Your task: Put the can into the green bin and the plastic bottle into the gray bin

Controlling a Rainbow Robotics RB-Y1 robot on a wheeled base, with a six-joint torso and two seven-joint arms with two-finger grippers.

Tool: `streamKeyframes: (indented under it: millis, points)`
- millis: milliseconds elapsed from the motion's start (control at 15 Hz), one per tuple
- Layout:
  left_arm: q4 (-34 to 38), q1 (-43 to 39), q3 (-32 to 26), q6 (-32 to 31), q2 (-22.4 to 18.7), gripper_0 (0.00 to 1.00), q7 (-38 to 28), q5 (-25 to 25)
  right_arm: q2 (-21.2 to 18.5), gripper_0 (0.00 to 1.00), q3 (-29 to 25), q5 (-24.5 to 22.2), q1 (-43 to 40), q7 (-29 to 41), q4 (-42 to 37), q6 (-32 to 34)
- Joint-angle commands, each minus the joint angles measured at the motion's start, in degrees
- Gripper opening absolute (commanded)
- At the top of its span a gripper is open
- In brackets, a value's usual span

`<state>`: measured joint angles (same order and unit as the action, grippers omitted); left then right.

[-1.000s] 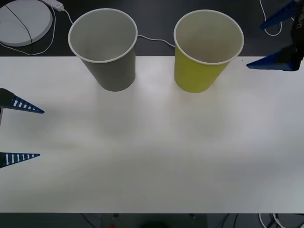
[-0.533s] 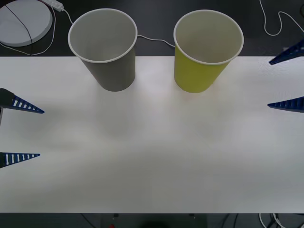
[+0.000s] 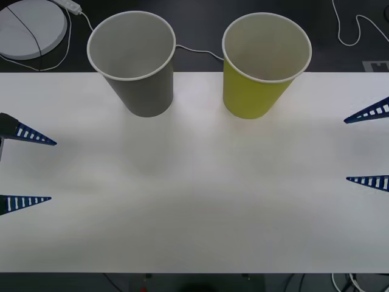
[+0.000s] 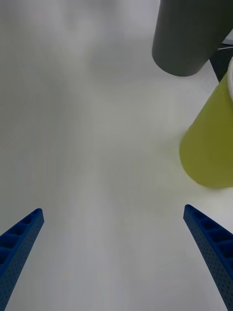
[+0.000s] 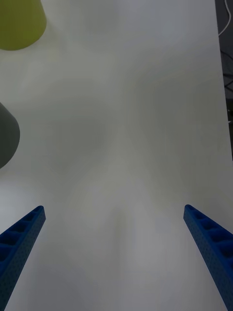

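Holds the left gripper at the left edge of the white table, blue ribbed fingers spread wide with nothing between them, pointing inward across the surface. Holds the right gripper the same way at the right edge, likewise wide apart and carrying nothing, tips turned toward the middle. Looks like a resting pose on the left, with the right still moving: well apart from the cups, over the table, the middle left free so nothing gets knocked. Finds the gray bin upright at the far edge, toward the robot's left, and the green bin upright just beside it, toward the right, the two near each other but not touching, mouths open upward to take what is dropped in. Sees pale inner walls in both from the front view, with each cup's floor hidden behind its near wall. Cannot tell, then, where the can or the plastic bottle lies; possibly at the bottom of their bins, which would fit two unloaded claws, but that is a guess only. Notes behind the table a white round disc and a thin white cable on the dark floor, apart from the work.
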<state>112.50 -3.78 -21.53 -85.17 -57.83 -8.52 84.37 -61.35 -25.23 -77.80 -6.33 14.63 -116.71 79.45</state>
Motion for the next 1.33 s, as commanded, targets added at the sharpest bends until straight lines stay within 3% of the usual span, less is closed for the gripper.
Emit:
streamKeyframes:
  millis: [67,467,1333]
  points:
    - [0.0,0.0,0.0,0.0,0.0,1.0,0.0,0.0,2.37,1.0,-1.84,0.37,-4.22,-5.58,-0.19,-0.96]
    - [0.0,0.0,0.0,0.0,0.0,1.0,0.0,0.0,5.45,1.0,-3.16,0.28,-10.55,-13.93,0.25,-2.46]
    - [0.0,0.0,0.0,0.0,0.0,1.0,0.0,0.0,10.99,1.0,-3.42,0.72,-14.41,-16.74,0.25,-2.72]
